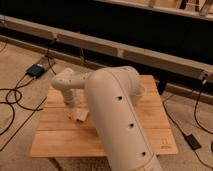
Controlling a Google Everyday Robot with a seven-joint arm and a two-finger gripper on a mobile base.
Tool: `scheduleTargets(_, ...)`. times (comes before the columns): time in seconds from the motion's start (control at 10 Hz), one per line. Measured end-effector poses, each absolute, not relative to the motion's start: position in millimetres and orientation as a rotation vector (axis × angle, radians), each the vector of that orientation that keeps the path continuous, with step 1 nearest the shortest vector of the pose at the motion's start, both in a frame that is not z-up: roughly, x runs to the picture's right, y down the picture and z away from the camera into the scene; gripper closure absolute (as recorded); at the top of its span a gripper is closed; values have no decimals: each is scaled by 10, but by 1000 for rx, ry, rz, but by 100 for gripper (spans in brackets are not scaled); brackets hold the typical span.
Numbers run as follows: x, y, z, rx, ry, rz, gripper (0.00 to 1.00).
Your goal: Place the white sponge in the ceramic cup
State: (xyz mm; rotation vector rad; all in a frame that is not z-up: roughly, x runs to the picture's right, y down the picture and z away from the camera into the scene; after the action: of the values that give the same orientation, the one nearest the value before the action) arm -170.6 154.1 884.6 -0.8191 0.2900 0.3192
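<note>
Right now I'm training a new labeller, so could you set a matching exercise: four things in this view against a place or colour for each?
Things:
1. white sponge
2. gripper
3. wooden table
4. dark box

Places or colours:
A. on the floor left of the table, among cables
B. lying on the table top, left part
C. light brown planks, carrying the sponge
D. at the end of the white arm, right at the sponge

Pairs: 1-B, 2-D, 3-C, 4-A
</note>
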Motion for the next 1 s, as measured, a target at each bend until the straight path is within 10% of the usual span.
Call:
scheduleTargets(0.5,-1730,1392,8873,-797,282,375,96)
scheduleTargets(1.0,-1524,563,8646,-704,165,717,100)
